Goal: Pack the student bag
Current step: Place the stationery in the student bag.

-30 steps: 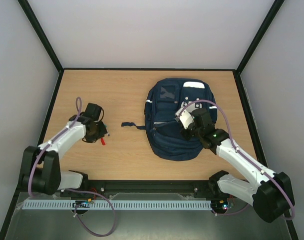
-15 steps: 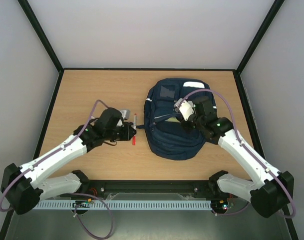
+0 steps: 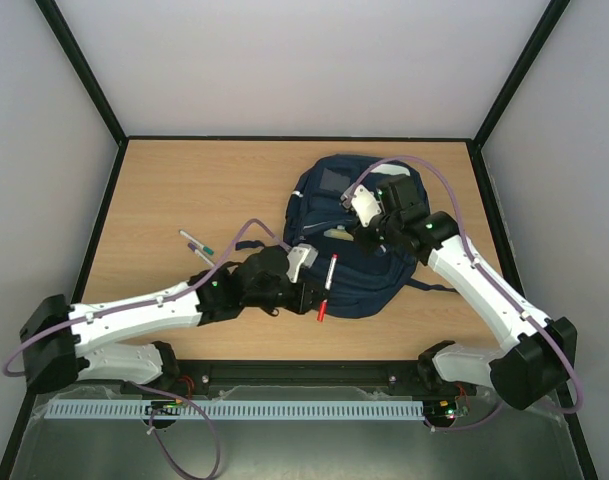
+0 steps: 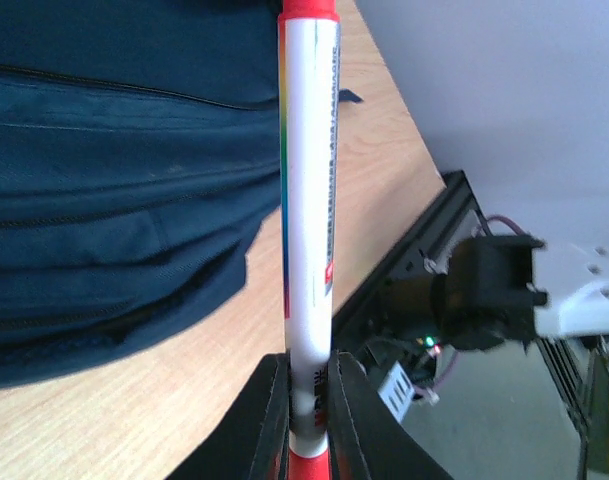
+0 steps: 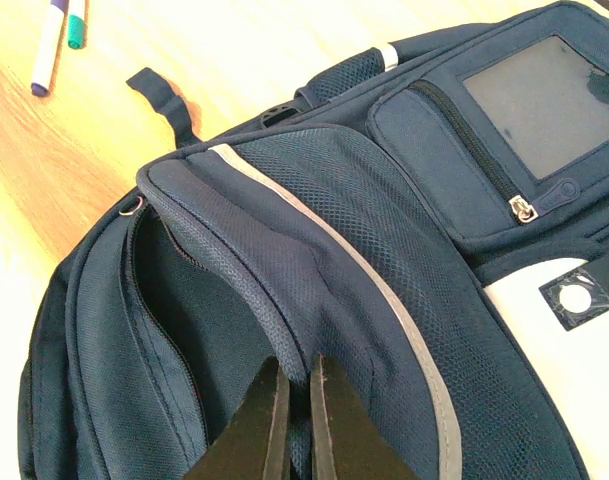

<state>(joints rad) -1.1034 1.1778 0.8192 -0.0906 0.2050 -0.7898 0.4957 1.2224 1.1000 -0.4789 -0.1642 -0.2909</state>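
The navy student bag (image 3: 349, 270) lies on the wooden table right of centre, and fills the right wrist view (image 5: 404, 300). My right gripper (image 3: 369, 228) is shut on the fabric edge of the bag's open pocket (image 5: 314, 330) and holds it lifted, so the dark opening (image 5: 199, 340) shows. My left gripper (image 3: 312, 298) is shut on a white marker with red ends (image 3: 326, 287), holding it over the bag's near edge. In the left wrist view the marker (image 4: 309, 200) stands straight out from the jaws beside the bag (image 4: 114, 170).
Two pens (image 3: 197, 245) lie on the table left of the bag; they also show in the right wrist view (image 5: 56, 35). A dark strap (image 3: 434, 288) trails from the bag's right side. Black frame rails edge the table.
My left arm has swung right, carrying the marker from beside the bag to over its near edge. My right gripper has pulled the pocket edge up and back. The two pens now show.
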